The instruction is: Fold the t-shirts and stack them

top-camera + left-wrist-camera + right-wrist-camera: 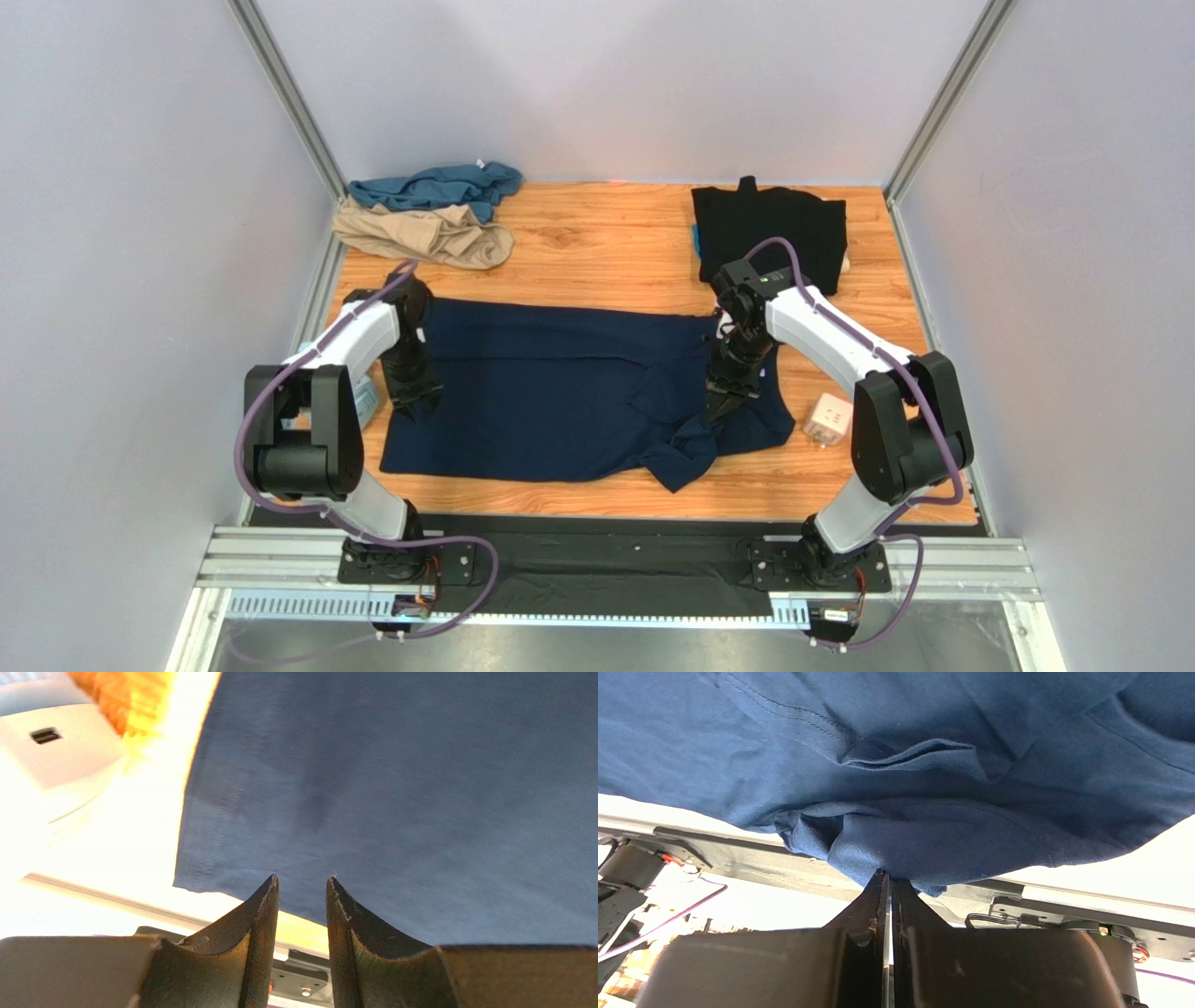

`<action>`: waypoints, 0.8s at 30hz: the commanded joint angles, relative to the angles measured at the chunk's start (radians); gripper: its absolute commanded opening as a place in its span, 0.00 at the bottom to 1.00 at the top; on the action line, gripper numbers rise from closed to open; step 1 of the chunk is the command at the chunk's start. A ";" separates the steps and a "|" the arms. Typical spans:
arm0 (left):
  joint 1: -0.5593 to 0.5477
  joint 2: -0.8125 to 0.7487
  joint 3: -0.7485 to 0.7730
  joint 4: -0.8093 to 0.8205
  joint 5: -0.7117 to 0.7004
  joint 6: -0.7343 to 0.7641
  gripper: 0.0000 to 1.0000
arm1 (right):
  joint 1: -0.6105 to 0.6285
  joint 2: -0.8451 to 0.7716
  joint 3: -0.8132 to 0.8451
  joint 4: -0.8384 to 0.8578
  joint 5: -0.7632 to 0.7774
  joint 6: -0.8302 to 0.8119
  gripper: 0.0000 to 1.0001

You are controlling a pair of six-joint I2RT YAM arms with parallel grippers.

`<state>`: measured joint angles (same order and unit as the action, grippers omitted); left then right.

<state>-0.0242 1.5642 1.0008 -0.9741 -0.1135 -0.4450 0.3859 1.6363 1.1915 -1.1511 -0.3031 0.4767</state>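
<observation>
A navy t-shirt (pixel 561 392) lies spread flat across the middle of the wooden tabletop (pixel 617 245), whose surface is orange-brown plank grain. The cloth is smooth over most of its width. At its right end a sleeve and the near corner are rumpled into soft folds. The left gripper (pixel 302 878) hangs over the shirt's left edge with its jaws a narrow gap apart and nothing between them. Its ribbed dark fingers (pixel 256 952) taper to points above the stitched hem. The right gripper (pixel 887 873) stands over the crumpled right part of the same shirt. Its jaws are pressed together on a small bunched fold of the navy cloth, and creases run up from the tips. A double line of stitching shows on a seam in the right wrist view. A black t-shirt (pixel 769 231) lies folded into a rough rectangle at the far right of the tabletop. At the far left corner a teal t-shirt (pixel 435 186) sits in a loose heap. Just in front of it, and touching it, a tan t-shirt (pixel 428 234) is crumpled the same way. A small white cube (pixel 831 417) rests on the wood just beside the navy shirt's right edge. A pale blue plastic piece (pixel 368 403) shows beside the left arm, near the shirt's left edge. Purple cables (pixel 253 448) loop along both arms.
</observation>
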 commanded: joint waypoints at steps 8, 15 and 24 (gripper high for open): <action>0.069 -0.032 -0.021 -0.060 -0.014 -0.018 0.39 | -0.058 -0.015 0.000 0.071 -0.094 -0.010 0.00; 0.098 0.042 -0.021 -0.098 0.051 -0.027 0.39 | -0.159 0.010 0.046 0.073 -0.149 -0.021 0.00; 0.147 0.103 -0.001 -0.121 0.081 -0.006 0.39 | -0.211 0.098 0.171 0.065 -0.192 -0.026 0.00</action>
<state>0.0956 1.6501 0.9630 -1.0672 -0.0559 -0.4519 0.1795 1.7027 1.2861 -1.1011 -0.4496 0.4652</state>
